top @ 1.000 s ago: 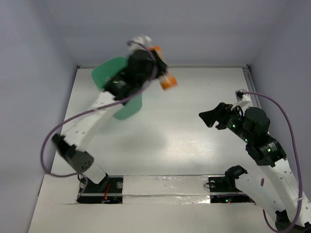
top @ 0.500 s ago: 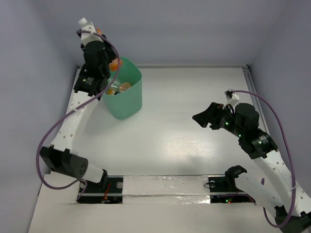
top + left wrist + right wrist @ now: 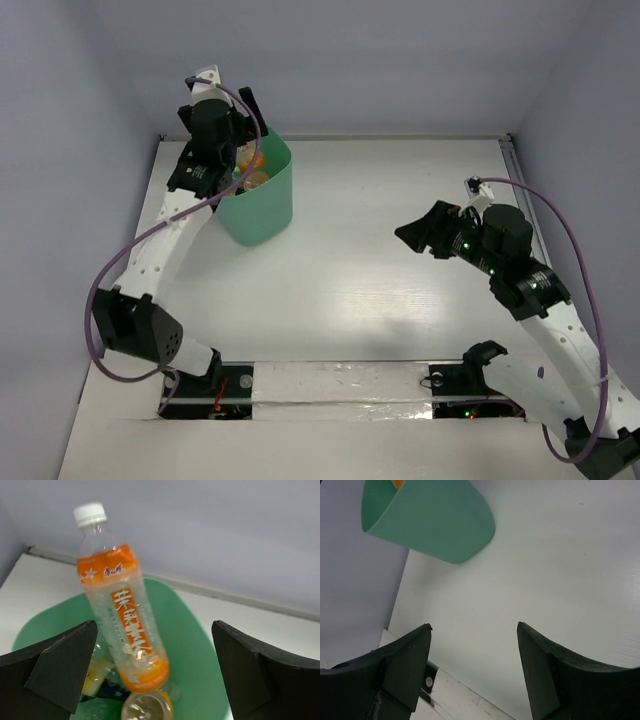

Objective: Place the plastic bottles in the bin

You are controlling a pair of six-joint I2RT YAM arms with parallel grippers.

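Observation:
The mint-green bin (image 3: pixel 268 208) stands at the table's far left. My left gripper (image 3: pixel 243 128) hangs over its mouth, open, its fingers wide apart. In the left wrist view an orange-labelled plastic bottle (image 3: pixel 122 615) with a white cap stands loose between the spread fingers, touching neither, its base down inside the bin (image 3: pixel 197 630). Under it lie other bottles, one orange with its round end up (image 3: pixel 147 707). Orange shows inside the bin from above (image 3: pixel 252 172). My right gripper (image 3: pixel 410 236) is open over bare table with nothing in it, the bin (image 3: pixel 435 525) far ahead of it.
White walls close the table at the back and left, close behind the bin. A metal rail (image 3: pixel 512 160) runs along the right edge. The arm bases and a taped strip (image 3: pixel 340 385) line the near edge.
My left arm swung the orange bottle from beside the bin to over its mouth, then opened; the bottle is free of the fingers. The right gripper shifted slightly left.

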